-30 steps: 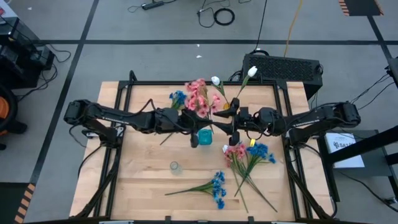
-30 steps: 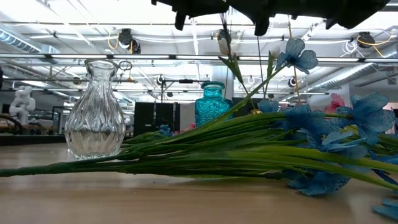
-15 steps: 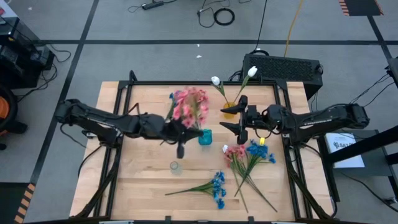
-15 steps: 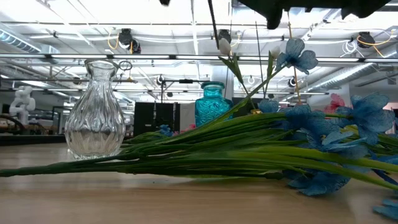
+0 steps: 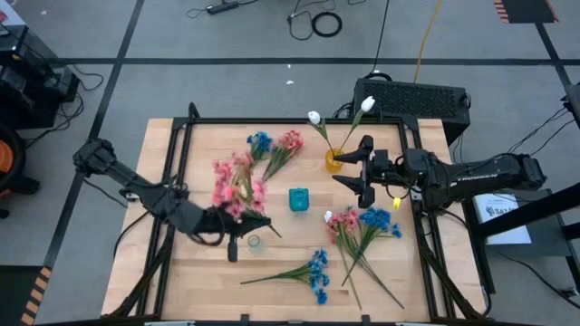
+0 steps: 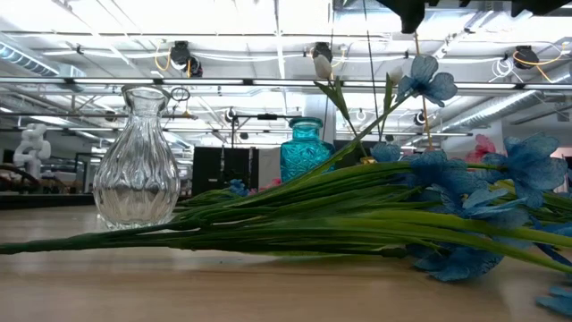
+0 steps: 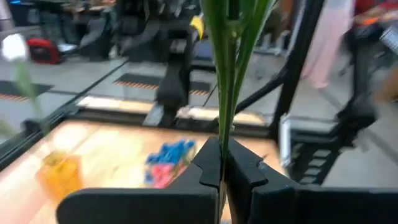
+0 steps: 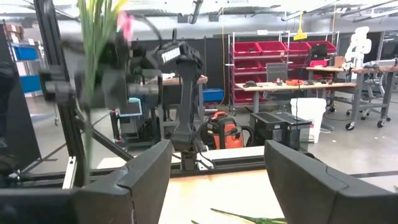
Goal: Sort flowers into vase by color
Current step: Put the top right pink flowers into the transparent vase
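Observation:
My left gripper (image 5: 241,230) is over the near-left part of the table, beside the small clear vase (image 5: 255,242), shut on a pink spray (image 5: 233,186). The right gripper (image 5: 362,171) hangs open next to the yellow vase (image 5: 334,161), which holds white tulip buds (image 5: 314,118). The teal vase (image 5: 299,199) stands at the table's middle. A blue and a pink spray (image 5: 272,145) show over the far side. A mixed pink and blue bunch (image 5: 360,226) and one blue spray (image 5: 313,270) lie on the near half. My left gripper pinches the pink spray's green stems (image 7: 222,134) between its two shut fingers (image 7: 208,167), which lie across the stems. It comes in from the table's left. The spray is lifted clear and stands about upright, with its blossoms (image 5: 233,186) above the fingers.
In the low view the blue spray's stems (image 6: 295,224) lie across the front, with the clear vase (image 6: 134,161) and teal vase (image 6: 306,148) behind. A black frame runs round the table (image 5: 199,272). Bare wood shows at the near-left corner.
My left gripper has carried the pink spray from beside the teal vase toward the near-left, over to the clear vase; the blossoms travelled with it. My right gripper has drawn back toward the table's right edge, away from the teal vase, staying open.

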Controlling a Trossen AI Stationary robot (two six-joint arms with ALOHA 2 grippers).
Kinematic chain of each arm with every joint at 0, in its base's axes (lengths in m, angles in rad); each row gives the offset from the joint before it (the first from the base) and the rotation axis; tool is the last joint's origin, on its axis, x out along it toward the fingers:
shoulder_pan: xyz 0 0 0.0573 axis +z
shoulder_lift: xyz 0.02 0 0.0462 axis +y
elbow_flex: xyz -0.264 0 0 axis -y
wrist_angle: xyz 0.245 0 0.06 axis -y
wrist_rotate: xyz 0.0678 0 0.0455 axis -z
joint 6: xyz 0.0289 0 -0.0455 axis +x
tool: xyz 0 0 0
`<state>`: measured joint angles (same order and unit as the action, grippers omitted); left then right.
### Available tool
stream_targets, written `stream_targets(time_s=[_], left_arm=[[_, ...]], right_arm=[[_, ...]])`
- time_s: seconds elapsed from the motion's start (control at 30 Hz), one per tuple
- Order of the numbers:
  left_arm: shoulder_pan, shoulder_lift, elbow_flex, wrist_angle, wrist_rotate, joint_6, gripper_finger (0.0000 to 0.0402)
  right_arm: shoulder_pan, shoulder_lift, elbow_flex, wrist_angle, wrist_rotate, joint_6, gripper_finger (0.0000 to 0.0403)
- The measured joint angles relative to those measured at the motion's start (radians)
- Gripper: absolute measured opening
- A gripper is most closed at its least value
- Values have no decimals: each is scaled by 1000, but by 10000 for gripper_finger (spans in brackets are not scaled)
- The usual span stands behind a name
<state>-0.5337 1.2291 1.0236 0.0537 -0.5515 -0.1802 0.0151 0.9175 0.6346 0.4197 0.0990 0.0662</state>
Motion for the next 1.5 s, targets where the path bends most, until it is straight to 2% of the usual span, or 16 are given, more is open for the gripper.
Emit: stream_targets(time_s=[0.2,0.33,0.6,0.9,1.0,1.1,1.27,1.5], left_arm=[[-102,-46,-119,15,-236,-90,8],[-151,-92,-201,16,-321,-166,8],[-220,-142,-315,41,-400,-265,8],[-295,-147,-321,33,-441,-260,8],[-320,-147,-321,29,-488,-259,8],[-340,-147,-321,-34,-536,-284,8],[-353,-147,-321,-147,-589,-416,8],[-354,-145,-321,-164,-601,-442,9]], right_arm=[[0,-11,0,-15,0,7,249],[0,-9,0,-14,0,8,249],[5,-7,0,-43,0,22,249],[59,-7,0,-90,0,27,249],[73,-7,0,-89,0,27,249],[81,-7,0,-87,0,27,249],[93,-7,0,-88,1,40,249],[93,-7,0,-88,1,42,249]])
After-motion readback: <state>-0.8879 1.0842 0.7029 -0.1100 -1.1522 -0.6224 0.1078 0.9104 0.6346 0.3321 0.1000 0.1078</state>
